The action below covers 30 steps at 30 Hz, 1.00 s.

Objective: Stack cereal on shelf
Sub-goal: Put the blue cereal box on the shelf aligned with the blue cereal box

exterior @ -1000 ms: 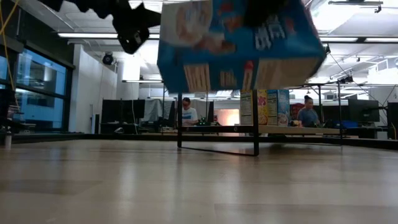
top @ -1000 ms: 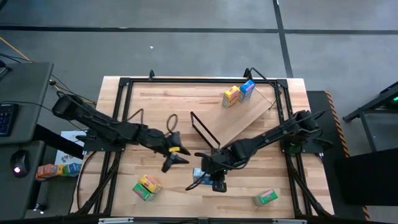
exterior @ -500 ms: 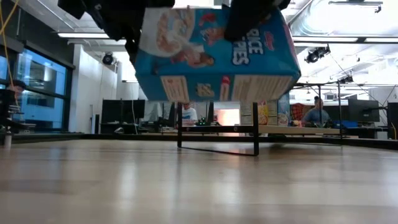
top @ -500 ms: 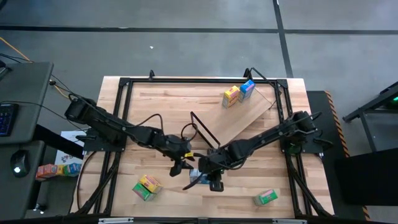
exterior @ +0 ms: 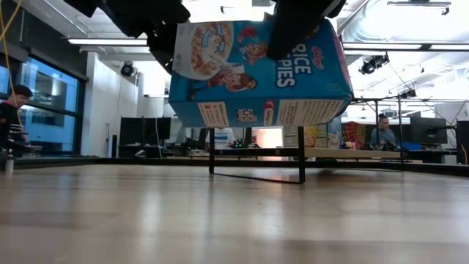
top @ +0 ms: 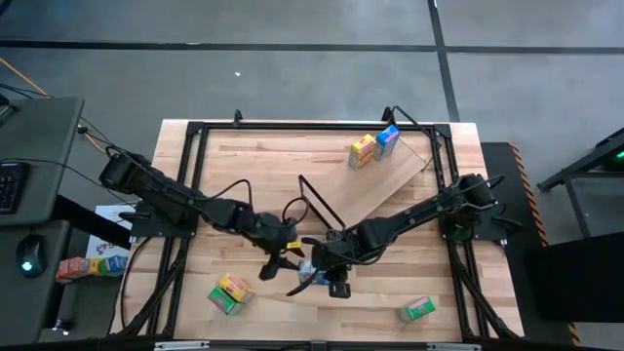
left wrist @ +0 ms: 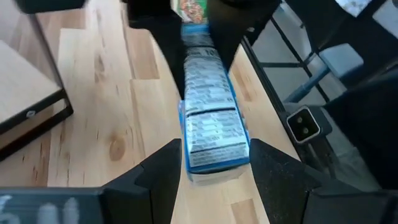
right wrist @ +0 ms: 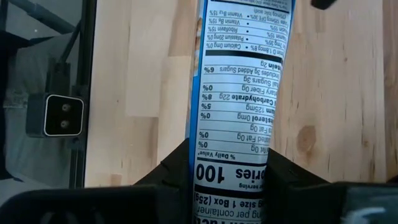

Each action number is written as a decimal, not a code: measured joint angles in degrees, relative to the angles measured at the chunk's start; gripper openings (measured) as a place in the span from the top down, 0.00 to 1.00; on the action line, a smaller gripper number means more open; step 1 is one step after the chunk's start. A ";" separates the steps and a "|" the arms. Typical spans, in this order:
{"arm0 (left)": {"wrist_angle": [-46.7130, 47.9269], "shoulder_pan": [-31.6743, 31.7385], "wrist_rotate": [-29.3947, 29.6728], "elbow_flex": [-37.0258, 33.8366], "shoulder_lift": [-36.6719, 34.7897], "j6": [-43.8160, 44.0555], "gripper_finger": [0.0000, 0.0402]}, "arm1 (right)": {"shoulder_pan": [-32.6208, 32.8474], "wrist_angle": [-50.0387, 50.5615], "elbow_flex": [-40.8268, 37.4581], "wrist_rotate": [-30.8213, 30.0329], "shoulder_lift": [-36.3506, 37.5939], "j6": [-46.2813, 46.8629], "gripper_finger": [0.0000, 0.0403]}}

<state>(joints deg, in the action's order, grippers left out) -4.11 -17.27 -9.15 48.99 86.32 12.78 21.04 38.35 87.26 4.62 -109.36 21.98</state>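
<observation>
A blue cereal box [exterior: 256,73] hangs above the table's near middle; it also shows in the high view [top: 310,274]. My right gripper [top: 327,278] is shut on it from the right. My left gripper [top: 291,263] is at its other end, with the fingers part open around the box [left wrist: 211,118]. The shelf board [top: 385,190] lies slantwise at the far right, its black frame [top: 317,205] at the inner end. A yellow box [top: 363,151] and a blue box [top: 387,139] stand upright on the board's far end. My left gripper straddles the blue box at the end nearest it [left wrist: 212,149], one finger [left wrist: 165,174] beside each broad face. The fingers come from the table's left and lie along the box. The box is clear of the table. My right gripper pinches the box's opposite end [right wrist: 233,165] between its two fingers [right wrist: 180,165], one on each broad face, with the narrow nutrition side toward its camera. It comes from the table's right, slanting down. The box is lifted clear and slightly tilted.
A yellow-and-green box [top: 229,292] lies near the table's front left and a green box [top: 416,310] near the front right. More boxes [top: 83,265] lie off the table's left edge. Black frame rails [top: 185,195] run along both sides. People show in the room behind.
My left gripper has gone a little toward the table's near edge, up to the blue box, and now has its fingers around the box's end. The box, still lifted by my right gripper, has turned so that more of its printed front faces the low camera.
</observation>
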 joint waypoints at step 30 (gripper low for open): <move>-0.32 -0.27 0.44 -0.02 0.04 0.04 0.23 | -0.94 -0.16 0.00 -2.91 0.00 -1.51 0.77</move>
<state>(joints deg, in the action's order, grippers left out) -4.43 -17.54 -8.71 48.97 86.37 12.82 20.09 38.19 87.26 1.71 -109.36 20.48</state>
